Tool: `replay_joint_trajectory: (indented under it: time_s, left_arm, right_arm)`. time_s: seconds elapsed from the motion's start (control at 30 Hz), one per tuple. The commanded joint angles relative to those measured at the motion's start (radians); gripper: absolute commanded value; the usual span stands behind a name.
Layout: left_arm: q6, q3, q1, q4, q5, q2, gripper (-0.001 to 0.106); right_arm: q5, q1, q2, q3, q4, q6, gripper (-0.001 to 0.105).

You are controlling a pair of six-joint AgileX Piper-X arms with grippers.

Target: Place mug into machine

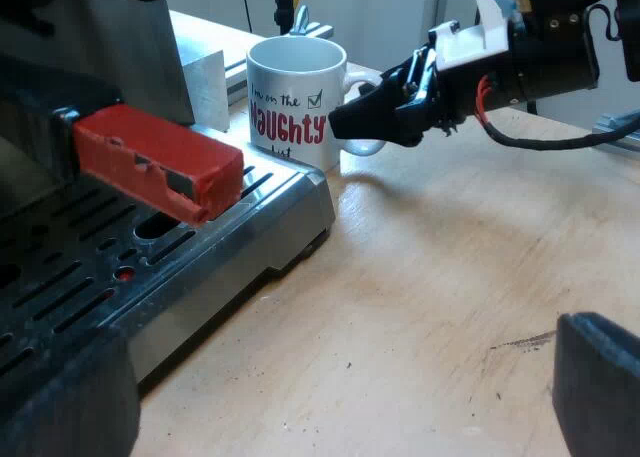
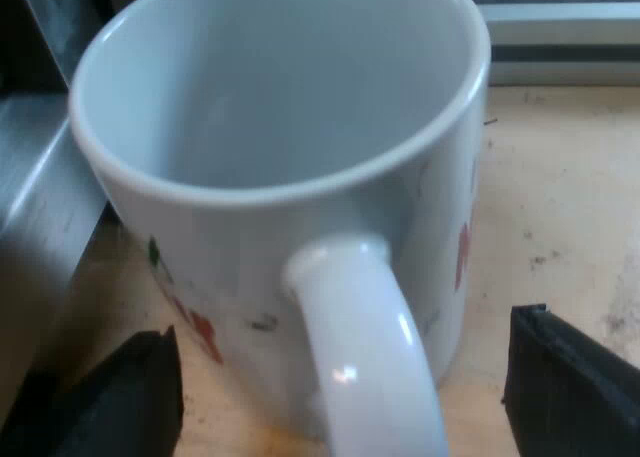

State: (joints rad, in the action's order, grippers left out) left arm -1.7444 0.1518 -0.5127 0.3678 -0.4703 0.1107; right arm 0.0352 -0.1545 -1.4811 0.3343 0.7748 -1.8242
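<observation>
The mug (image 2: 280, 127) stands upright and empty on the wooden table (image 1: 430, 307), just beside the far corner of the machine's drip tray (image 1: 290, 202). My right gripper (image 2: 345, 377) is open, its fingers (image 2: 560, 377) straddling the mug handle (image 2: 360, 327) without touching it. I judge this the grasp step. Next I close on the handle, lift, and carry the mug onto the tray beneath the holder's red end (image 1: 160, 162). My left gripper (image 1: 330, 387) hangs open and empty near the tray. The spouts are cut off, so I can't judge clearance.

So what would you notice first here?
Probably the white ceramic mug with red NAUGHTY lettering, standing on the pale wooden table by the corner of the espresso machine's slotted metal drip tray. The right gripper has its black fingers open on either side of the mug's handle. Next, the bright red end of the holder's dark handle sticks out above that tray.
</observation>
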Motion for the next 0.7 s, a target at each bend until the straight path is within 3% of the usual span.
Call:
replay_joint_trajectory:
  time_s: [0.03,0.2,0.27,0.33,0.5,0.63,0.7]
  left_arm:
    - [0.0,0.008,-0.004,-0.014,-0.006,0.001,0.085]
    - [0.0,0.008,-0.004,-0.005,0.015,0.001,0.085]
    - [0.0,0.008,-0.004,0.013,0.133,0.001,0.085]
    - [0.0,0.008,-0.004,0.015,0.201,0.001,0.085]
    - [0.0,0.008,-0.004,0.018,0.215,0.001,0.085]
    - [0.0,-0.007,-0.004,0.02,0.398,0.001,0.085]
    - [0.0,-0.017,-0.004,0.006,0.414,0.001,0.085]
  right_arm:
    - [0.014,-0.002,-0.009,0.013,0.011,-0.004,0.054]
    - [0.031,-0.002,-0.009,0.013,-0.03,-0.004,0.0]
    - [0.063,-0.002,-0.002,0.013,-0.052,-0.018,0.0]
    - [0.066,-0.002,0.014,0.01,-0.069,-0.022,0.0]
    - [0.063,-0.01,0.128,-0.015,-0.1,-0.022,0.0]
    - [0.056,-0.046,0.286,-0.048,-0.198,-0.022,0.0]
    - [0.056,-0.072,0.358,-0.049,-0.265,-0.044,0.0]
